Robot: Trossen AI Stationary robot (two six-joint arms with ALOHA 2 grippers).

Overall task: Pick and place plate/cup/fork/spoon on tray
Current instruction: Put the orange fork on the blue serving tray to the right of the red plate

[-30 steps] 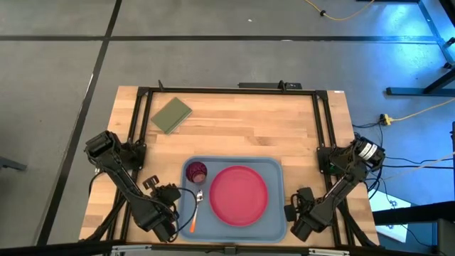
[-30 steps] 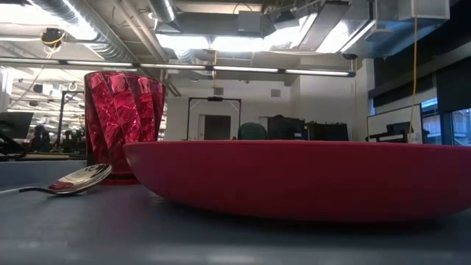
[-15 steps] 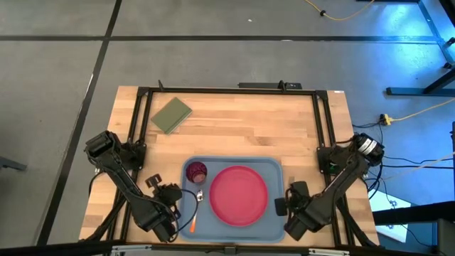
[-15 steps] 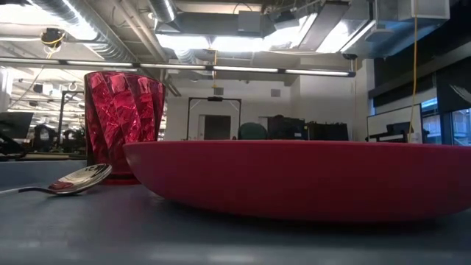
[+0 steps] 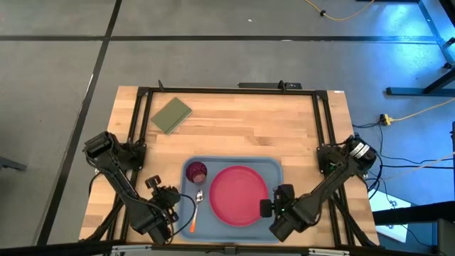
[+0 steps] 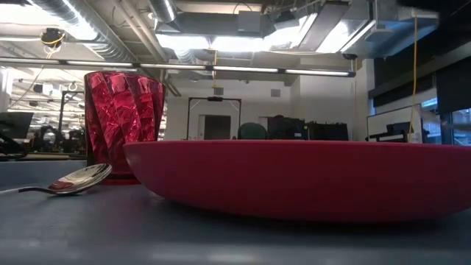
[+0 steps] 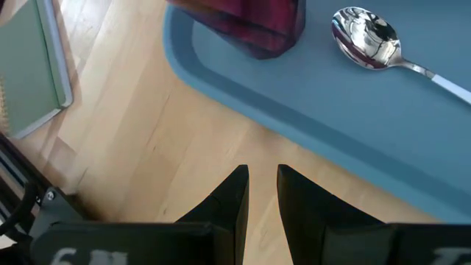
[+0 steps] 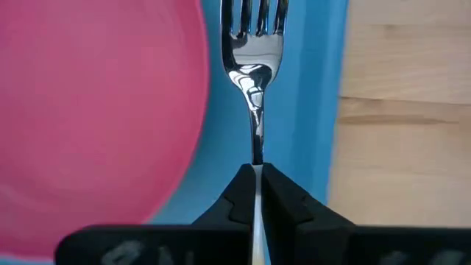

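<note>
Right pincer [image 8: 257, 193] clamped on the fork [image 8: 255, 55], tines out over the tray [image 8: 309, 110] between the plate [image 8: 96, 103] and the tray's right rim
Risks as judged: the grip is thin, on the narrow stem, so the fork could swivel or slip as it is lowered; set down too far inward it would ride up on the plate's edge, too far outward it could catch the rim and tip onto the tabletop [image 8: 405, 96]. The left pincer [image 7: 261, 193], nearly closed and empty, waits over the tabletop just beside the tray's left edge, near the cup [image 7: 246, 22] and spoon [image 7: 368, 38]. The fork's handle is hidden behind the fingers, its height above the tray cannot be read, and the cup's top is cut off
</note>
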